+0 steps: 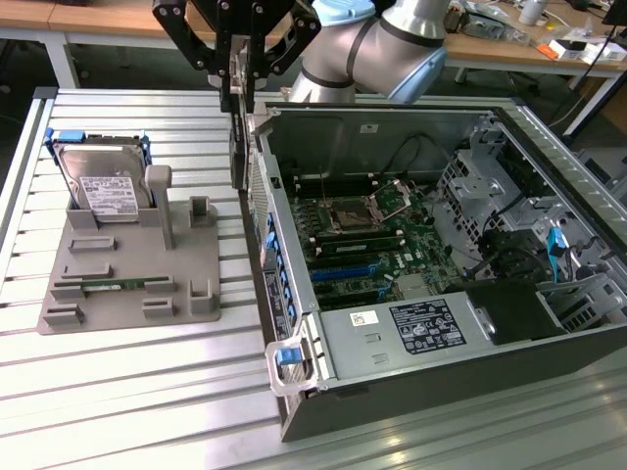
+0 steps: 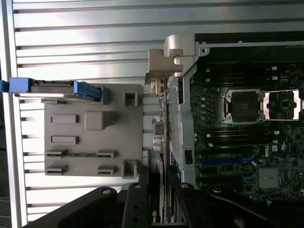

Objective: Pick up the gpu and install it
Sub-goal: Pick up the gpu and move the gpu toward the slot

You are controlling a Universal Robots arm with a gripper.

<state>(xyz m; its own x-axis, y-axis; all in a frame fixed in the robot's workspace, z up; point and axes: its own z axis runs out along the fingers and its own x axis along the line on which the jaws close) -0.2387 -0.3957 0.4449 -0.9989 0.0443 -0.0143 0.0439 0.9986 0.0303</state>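
Black gpu (image 1: 237, 147) hangs upright (edge-on, likely to suit slotting in), claw (image 1: 240, 95) clamped on its top, beside the case wall (image 1: 260, 211) at the exterior view's left.

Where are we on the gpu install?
Done: the gpu is out of the grey holder, whose two tall posts stand bare. In hand: the gripper grips the gpu and holds it upright in the air, just outside the open case on the exterior view's left. Left: seating it. The blue slots on the motherboard are unfilled.
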